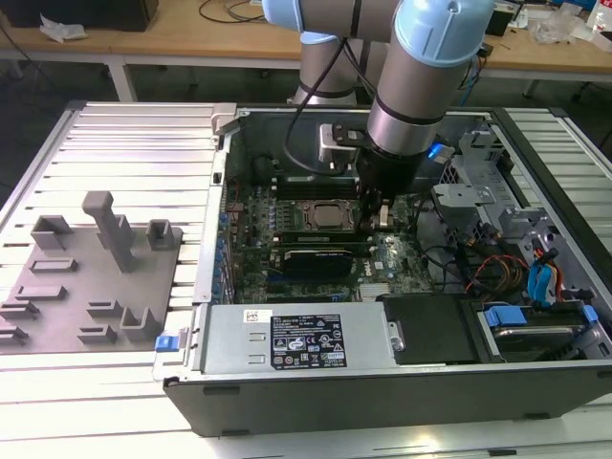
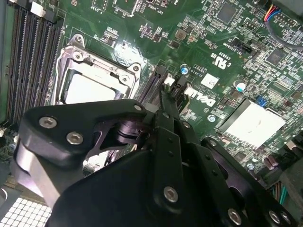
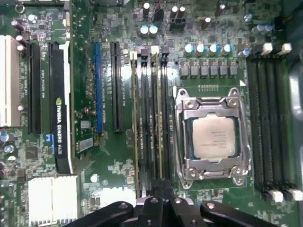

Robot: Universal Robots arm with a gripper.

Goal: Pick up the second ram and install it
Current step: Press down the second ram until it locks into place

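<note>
Black angular hand hovers above thin green second ram.

The arm's gripper is down inside the open PC case, right at the CPU socket on its exterior-view-right edge. A green ram stick sits in a slot just in front of the socket, with a black card right beyond it. A grey parts tray lies well off toward the exterior view's left.

Arm upright, jaws closed together
</note>
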